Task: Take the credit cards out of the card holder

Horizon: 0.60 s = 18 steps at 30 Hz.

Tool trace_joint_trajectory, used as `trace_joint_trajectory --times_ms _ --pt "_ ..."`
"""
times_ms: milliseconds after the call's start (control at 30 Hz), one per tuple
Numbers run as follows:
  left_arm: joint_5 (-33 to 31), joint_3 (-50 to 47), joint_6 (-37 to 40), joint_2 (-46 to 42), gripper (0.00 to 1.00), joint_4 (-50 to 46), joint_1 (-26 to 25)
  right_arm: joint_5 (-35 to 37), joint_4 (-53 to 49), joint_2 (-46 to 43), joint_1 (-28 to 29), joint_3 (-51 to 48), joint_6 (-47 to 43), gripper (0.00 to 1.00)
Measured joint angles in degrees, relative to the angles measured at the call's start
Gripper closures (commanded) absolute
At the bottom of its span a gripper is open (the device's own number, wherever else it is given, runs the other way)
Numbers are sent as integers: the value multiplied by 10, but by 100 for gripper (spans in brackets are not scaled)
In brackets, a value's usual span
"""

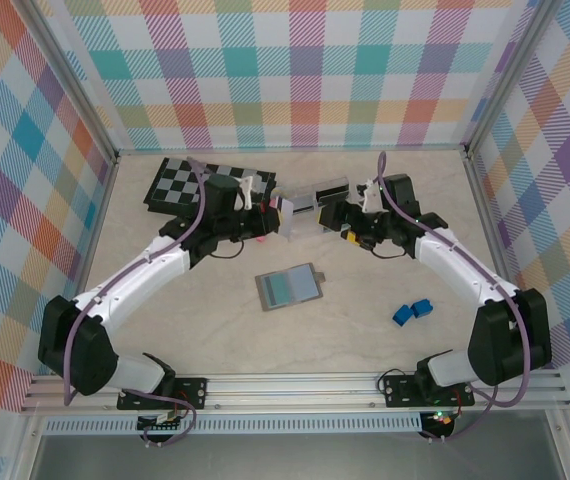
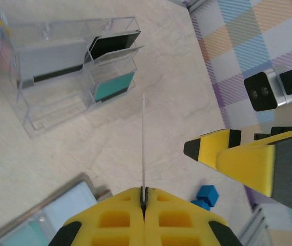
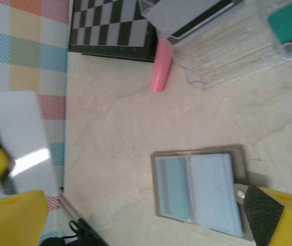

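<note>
Top external view is showing the job well under way, by my reading. On the left, a black-and-white chequered board [image 1: 197, 184] is lying idle near the back wall. Next to it the left gripper [image 1: 270, 212] is hanging above the table, its yellow fingers pressing together on a thin pale plastic card [image 2: 143, 143]. That card is standing edge-on in the left wrist view and showing a broad whitish face in the right wrist view. Facing it, the right gripper [image 1: 340, 218] is spreading its jaws wide and gripping nothing. I am judging that what is remaining is to set this card down and check the holder for more.

As for containers, the flat grey-blue bifold card holder [image 1: 288, 287] is lying open mid-table, nearer the arm bases and apart from both grippers. Its two panels are showing a teal tint and a pale blue one, and I cannot tell whether cards are sitting behind them. A clear plastic tiered box [image 2: 38, 110] is standing between the grippers, towards the back wall. It is holding a grey card with a dark stripe [image 2: 48, 59] on its left, a glossy black credit card [image 2: 114, 44] in an upper pocket and a teal-green credit card [image 2: 114, 85] just below. Far right, two small bright blue plastic pieces are lying together on the table
</note>
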Motion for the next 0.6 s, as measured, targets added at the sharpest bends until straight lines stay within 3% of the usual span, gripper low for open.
trace_joint_trajectory --times_ms 333,600 --pt "-21 134 319 148 100 -99 -7 37 -25 17 -41 -2 -45 0" --pt "-73 304 507 292 100 -194 -16 33 -24 34 -74 -20 -47 0"
